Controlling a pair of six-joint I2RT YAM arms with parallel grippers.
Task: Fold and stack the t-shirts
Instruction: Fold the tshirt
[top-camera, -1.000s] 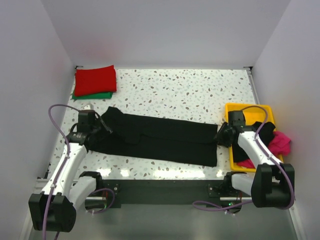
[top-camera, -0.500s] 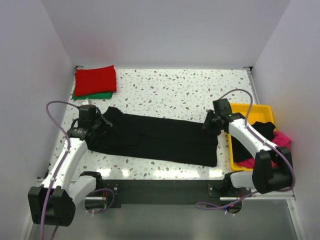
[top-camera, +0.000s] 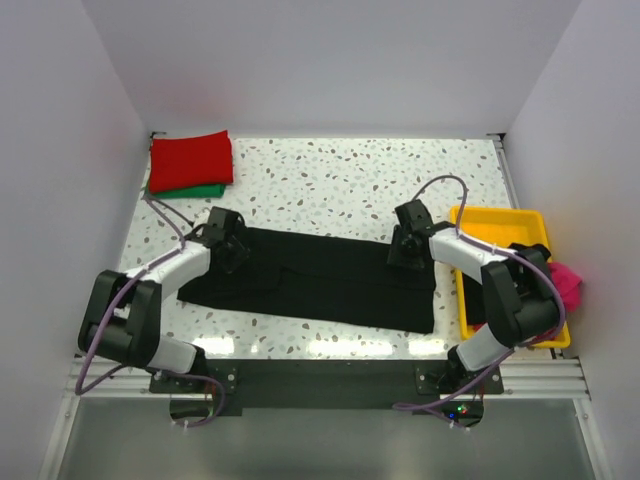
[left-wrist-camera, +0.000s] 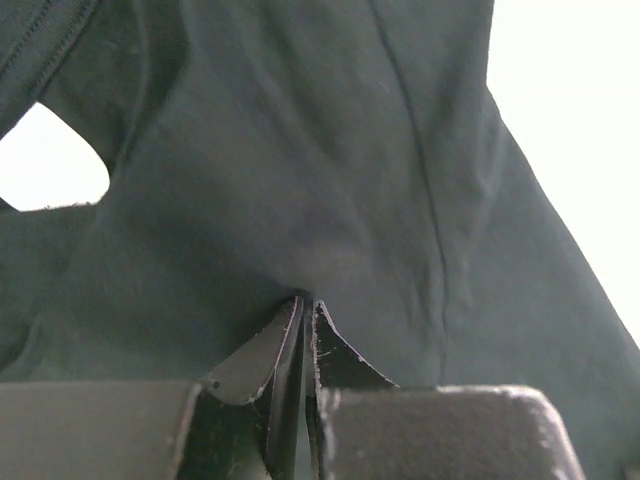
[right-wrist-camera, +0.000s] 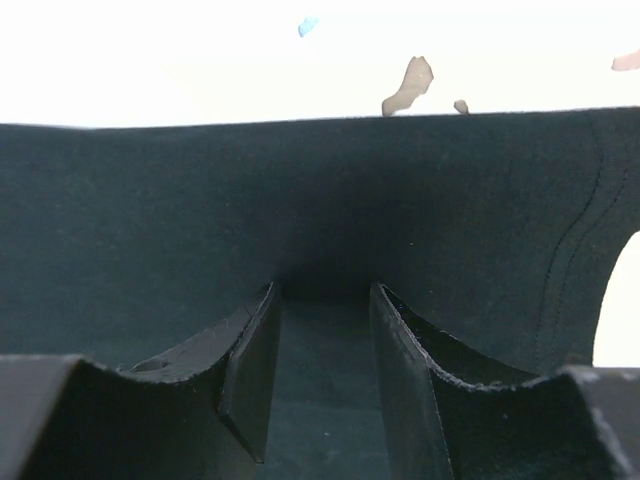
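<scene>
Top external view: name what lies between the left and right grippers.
Only the flat black cloth t-shirt spans that stretch, seen in the top external view.

A spread t-shirt (top-camera: 320, 280) lies left to right across the near middle of the table (top-camera: 340, 180). The left end effector (top-camera: 228, 245) sits on its left end, and the right end effector (top-camera: 405, 250) sits on its right end. In the far left corner an upper folded t-shirt (top-camera: 190, 160) lies on a lower folded t-shirt (top-camera: 200, 190). A tray (top-camera: 500, 215) stands at the right edge with loose t-shirts (top-camera: 565, 285) in it.

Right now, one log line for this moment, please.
black t-shirt: flat | left gripper: shut on it | right gripper: open over it
</scene>
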